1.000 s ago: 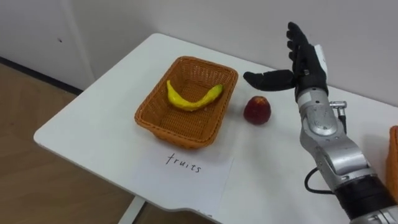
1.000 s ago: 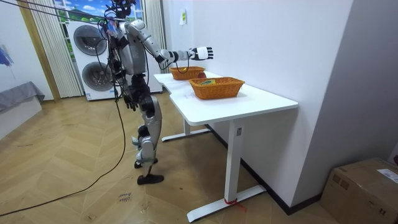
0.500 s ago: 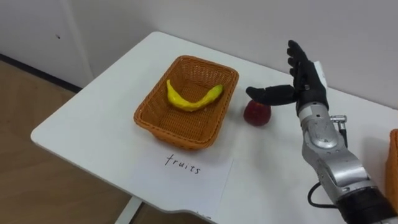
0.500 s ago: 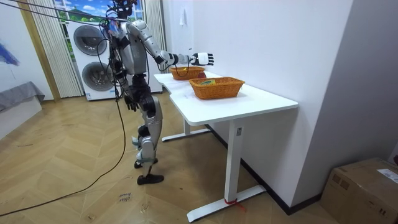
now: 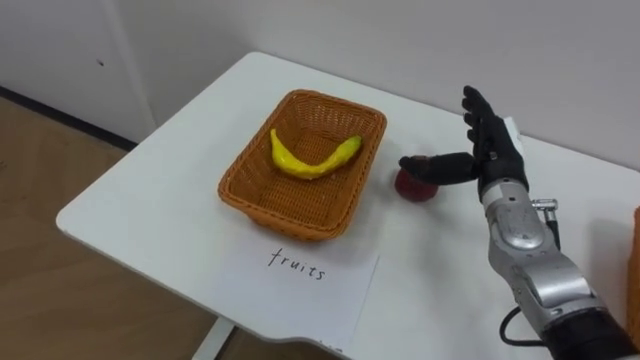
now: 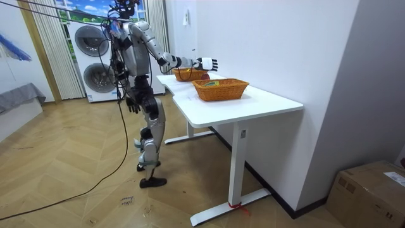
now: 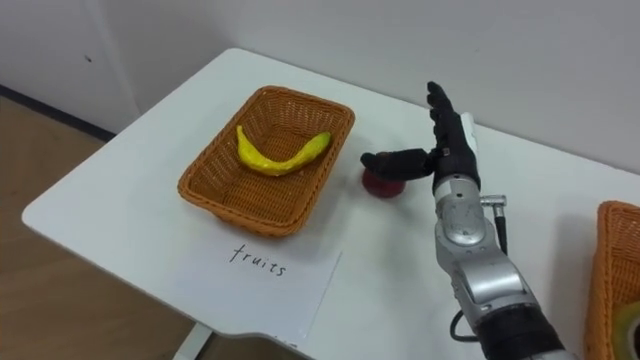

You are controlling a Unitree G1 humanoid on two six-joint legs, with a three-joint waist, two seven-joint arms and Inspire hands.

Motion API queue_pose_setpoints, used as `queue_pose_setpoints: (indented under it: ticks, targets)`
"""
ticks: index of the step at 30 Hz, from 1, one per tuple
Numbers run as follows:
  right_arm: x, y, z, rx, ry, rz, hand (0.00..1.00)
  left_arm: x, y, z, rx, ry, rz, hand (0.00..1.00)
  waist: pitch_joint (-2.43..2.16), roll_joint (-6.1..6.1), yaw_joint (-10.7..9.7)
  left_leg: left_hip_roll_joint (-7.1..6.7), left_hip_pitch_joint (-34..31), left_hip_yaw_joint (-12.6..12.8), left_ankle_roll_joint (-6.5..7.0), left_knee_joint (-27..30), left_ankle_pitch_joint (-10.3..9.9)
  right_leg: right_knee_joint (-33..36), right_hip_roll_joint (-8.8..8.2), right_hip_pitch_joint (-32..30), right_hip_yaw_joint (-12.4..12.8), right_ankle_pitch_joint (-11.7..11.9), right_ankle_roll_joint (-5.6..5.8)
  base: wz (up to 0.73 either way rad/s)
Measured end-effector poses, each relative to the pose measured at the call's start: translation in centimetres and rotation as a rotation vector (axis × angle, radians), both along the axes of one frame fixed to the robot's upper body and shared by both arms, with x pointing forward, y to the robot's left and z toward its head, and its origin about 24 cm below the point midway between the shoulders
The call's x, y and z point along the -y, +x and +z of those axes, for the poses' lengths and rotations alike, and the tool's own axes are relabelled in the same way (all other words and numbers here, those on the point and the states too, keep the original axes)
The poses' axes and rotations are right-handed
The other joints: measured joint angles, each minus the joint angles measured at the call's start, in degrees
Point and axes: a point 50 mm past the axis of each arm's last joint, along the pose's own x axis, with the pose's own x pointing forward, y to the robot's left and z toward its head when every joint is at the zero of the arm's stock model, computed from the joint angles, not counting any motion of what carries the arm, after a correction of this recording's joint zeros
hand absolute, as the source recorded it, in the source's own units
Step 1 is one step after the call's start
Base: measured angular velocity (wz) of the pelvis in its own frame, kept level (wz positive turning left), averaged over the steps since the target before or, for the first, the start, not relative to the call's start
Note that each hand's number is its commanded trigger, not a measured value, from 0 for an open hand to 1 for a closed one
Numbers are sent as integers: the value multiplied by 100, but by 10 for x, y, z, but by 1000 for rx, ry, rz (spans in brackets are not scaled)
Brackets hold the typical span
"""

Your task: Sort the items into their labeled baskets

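Observation:
A red apple (image 5: 411, 187) lies on the white table (image 5: 160, 190), just right of the wicker fruit basket (image 5: 246, 178). A yellow banana (image 5: 310, 158) lies in that basket. My right hand (image 5: 489, 148) stands open beside the apple, fingers pointing level toward the wall. Its thumb reaches left across the apple's top and hides part of it. I cannot tell whether the thumb touches the apple. In the room view my right hand (image 6: 207, 63) is stretched out over the table, and my left hand (image 6: 130, 103) hangs by my hip.
A sheet of paper (image 5: 300, 272) with a handwritten label lies in front of the fruit basket, near the table's front edge. A second wicker basket (image 7: 606, 262) stands at the far right with something green (image 7: 630, 322) in it. The wall runs behind the table.
My right hand has come down and a little forward. Its thumb, above the apple before, now lies across the apple's top. Apple, basket and banana have not moved.

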Motion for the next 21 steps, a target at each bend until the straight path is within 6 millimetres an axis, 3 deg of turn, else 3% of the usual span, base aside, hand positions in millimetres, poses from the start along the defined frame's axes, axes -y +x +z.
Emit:
queue_pose_setpoints:
  ticks: [21]
  targets:
    - [3, -1, -7, -39, -9, 20, 0, 0, -2, 0, -6, 1, -4, 0, -17, 42, -43, -41, -14, -63, 15, -4, 11, 1, -43, 33, -162, -17, 30, 2]
